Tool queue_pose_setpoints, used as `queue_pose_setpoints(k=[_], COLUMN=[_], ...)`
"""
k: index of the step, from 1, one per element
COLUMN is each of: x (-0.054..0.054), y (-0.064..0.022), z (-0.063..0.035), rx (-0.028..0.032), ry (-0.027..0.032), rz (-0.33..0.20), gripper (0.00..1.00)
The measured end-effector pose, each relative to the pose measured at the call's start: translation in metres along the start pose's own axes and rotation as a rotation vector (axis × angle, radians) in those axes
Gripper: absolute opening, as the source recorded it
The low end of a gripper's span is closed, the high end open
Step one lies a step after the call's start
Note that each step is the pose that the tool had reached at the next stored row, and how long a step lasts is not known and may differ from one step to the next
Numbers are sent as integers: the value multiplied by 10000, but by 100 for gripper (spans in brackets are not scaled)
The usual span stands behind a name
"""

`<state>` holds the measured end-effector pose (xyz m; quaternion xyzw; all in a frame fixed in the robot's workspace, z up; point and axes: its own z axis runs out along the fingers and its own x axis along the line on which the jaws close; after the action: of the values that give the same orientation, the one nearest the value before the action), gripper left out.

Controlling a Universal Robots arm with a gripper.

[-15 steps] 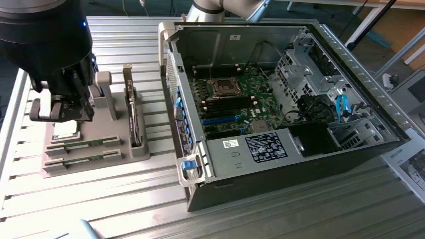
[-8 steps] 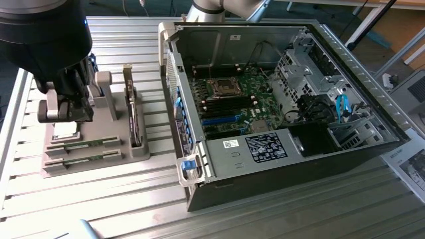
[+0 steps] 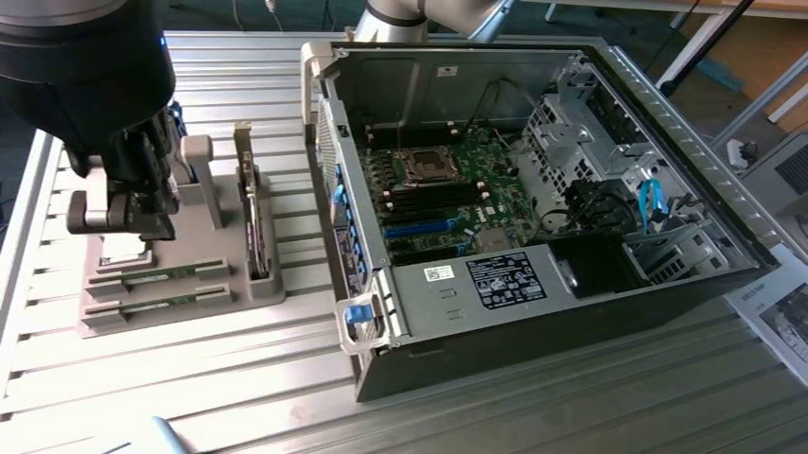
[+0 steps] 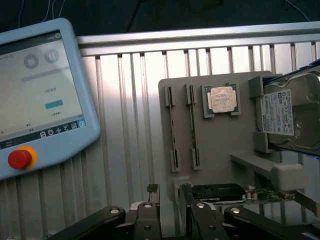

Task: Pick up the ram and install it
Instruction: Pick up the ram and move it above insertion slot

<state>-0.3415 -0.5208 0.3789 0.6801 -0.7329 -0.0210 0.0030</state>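
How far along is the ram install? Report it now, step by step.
Done: nothing yet. One ram and the second ram both sit in the grey holder.
In hand: the gripper hangs above the holder, jaws open, holding nothing.
Left: picking up a ram and seating it in the open computer case.

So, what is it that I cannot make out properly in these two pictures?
Black card, wrist view: partly behind the open pincer.
Ram sticks, wrist view: seen edge-on in the grey holder, so their chips are hidden.
Motherboard slots, exterior view: too small to tell whether any is filled.
Pendant screen, wrist view: text too small to read; one side cut off by the picture's edge.
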Motion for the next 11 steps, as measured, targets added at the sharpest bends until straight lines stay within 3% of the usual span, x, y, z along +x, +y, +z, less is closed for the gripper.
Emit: queue_pose_setpoints(k=[5, 11], x=[-15, -48], y=[41, 139], z=[53, 167], rx=[1, 58], ry=[-55, -147], rz=[-13, -90], gripper=[30, 30])
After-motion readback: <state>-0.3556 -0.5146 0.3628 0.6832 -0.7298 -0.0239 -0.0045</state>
